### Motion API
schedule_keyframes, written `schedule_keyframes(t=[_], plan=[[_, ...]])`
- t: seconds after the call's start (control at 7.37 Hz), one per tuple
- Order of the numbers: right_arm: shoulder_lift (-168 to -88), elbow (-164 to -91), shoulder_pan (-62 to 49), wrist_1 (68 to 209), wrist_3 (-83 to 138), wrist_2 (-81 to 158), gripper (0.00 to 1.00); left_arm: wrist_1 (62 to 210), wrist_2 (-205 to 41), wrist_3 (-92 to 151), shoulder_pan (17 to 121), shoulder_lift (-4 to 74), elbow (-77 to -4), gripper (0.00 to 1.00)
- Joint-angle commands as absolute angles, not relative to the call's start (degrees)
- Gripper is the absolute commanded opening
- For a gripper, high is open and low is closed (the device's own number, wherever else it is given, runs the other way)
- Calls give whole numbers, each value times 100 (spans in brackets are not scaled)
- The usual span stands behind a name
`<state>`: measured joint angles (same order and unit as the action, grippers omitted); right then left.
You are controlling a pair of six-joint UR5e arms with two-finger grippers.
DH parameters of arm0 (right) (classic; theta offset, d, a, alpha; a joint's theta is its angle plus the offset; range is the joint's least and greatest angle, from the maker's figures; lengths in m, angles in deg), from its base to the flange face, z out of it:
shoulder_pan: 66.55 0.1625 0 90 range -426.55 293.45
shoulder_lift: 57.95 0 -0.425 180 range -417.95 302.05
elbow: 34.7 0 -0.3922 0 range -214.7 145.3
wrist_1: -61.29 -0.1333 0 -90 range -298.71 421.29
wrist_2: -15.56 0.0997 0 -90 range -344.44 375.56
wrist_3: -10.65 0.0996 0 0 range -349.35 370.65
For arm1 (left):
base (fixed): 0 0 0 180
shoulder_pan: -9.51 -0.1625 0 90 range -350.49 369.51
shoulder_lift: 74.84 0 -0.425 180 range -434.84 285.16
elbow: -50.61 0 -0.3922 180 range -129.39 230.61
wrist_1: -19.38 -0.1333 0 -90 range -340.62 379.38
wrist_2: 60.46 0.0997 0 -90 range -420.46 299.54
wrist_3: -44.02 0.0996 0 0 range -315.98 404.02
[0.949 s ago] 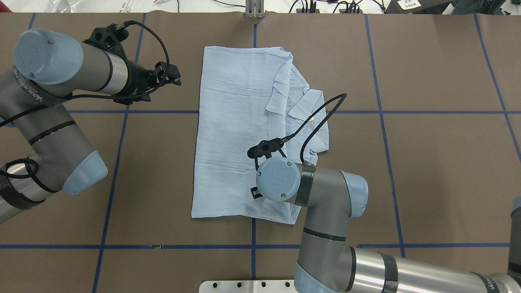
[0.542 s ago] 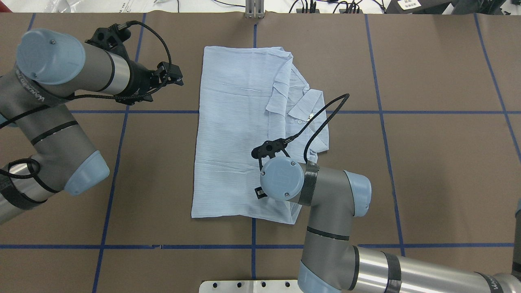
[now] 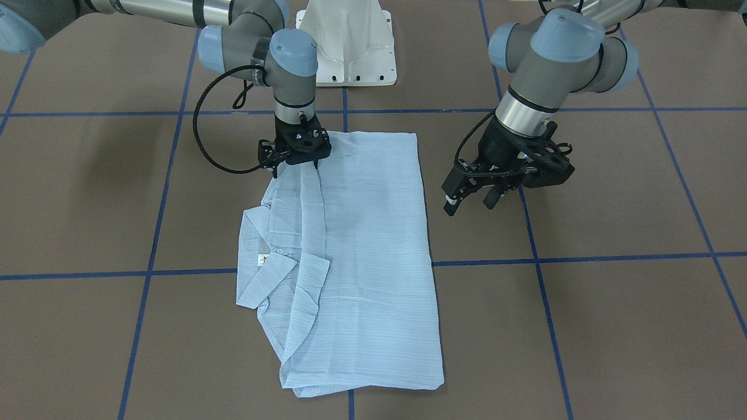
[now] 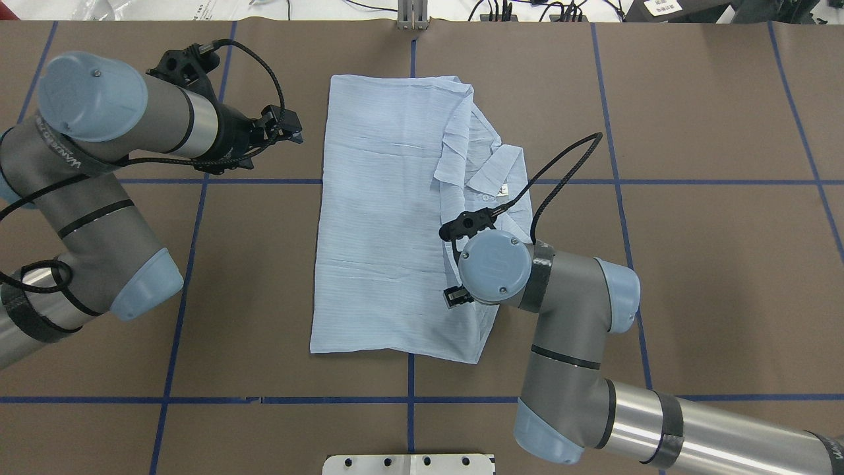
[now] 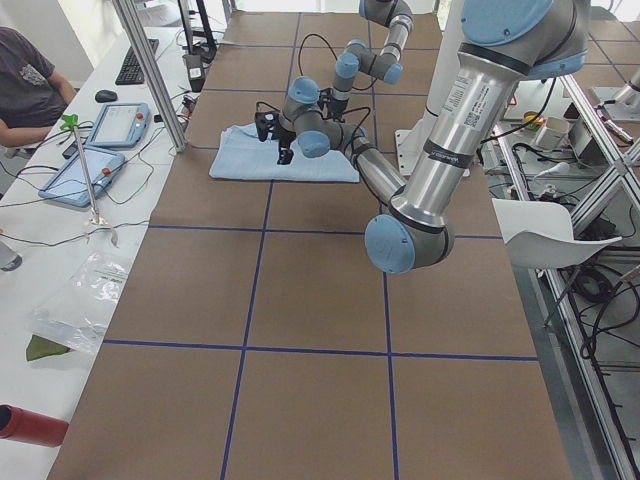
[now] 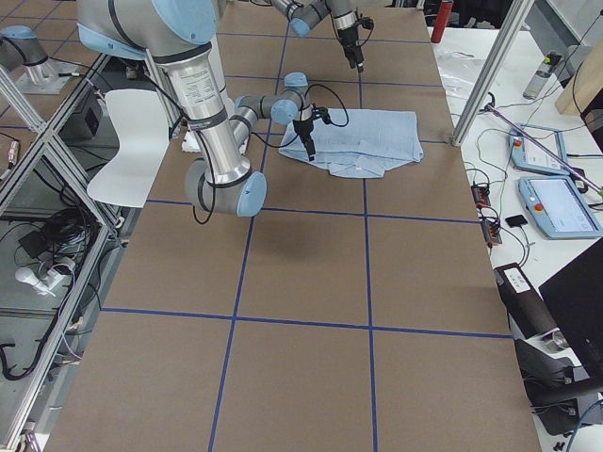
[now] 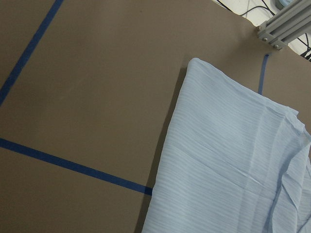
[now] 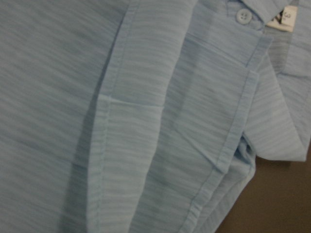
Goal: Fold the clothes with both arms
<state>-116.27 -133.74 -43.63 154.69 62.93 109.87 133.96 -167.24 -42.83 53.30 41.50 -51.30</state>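
The clothes are one light-blue shirt (image 4: 382,218) (image 3: 373,245), folded into a long rectangle mid-table with its collar and neck label (image 4: 504,190) facing up on my right. My right gripper (image 3: 295,168) points straight down on the shirt's near right part. Its fingers look spread and their tips are at the cloth. The right wrist view shows only fabric (image 8: 146,121), a button, the label and a patch of table. My left gripper (image 4: 293,128) (image 3: 470,203) hangs open and empty above bare table, just left of the shirt's far edge. That edge shows at the lower right of the left wrist view (image 7: 233,170).
Blue tape lines (image 4: 198,181) grid the brown table. The white pedestal base (image 3: 347,46) stands behind the shirt's near edge. A metal post (image 4: 412,16) sits at the far edge. A seated person (image 5: 30,80) and tablets (image 5: 120,120) are at a side bench.
My right wrist has shifted right and slightly farther over the shirt. My left gripper has crept a little toward the shirt. The shirt's outline is unchanged.
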Motion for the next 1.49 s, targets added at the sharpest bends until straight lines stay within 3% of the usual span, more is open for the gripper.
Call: schedule_keyframes(t=[0.0, 0.41, 0.81, 1.08, 1.36], plan=[[-11841, -13865, -4045, 16101, 5795, 11101, 100, 13390, -16724, -4352, 5302, 4170, -5135, 100], [-12089, -14000, -3765, 16157, 5750, 11170, 100, 13381, -16724, -4317, 5310, 4188, -5135, 100], [-11562, -13666, -3333, 15807, 5530, 11425, 100, 13364, -16742, -4282, 5310, 4197, -5135, 100], [-11648, -13927, -3245, 15780, 5721, 12170, 100, 13381, -17055, -4404, 5127, 4118, -5257, 100], [-11806, -14436, -3236, 15797, 6082, 12304, 100, 13381, -16762, -5464, 4286, 4047, -5547, 100]])
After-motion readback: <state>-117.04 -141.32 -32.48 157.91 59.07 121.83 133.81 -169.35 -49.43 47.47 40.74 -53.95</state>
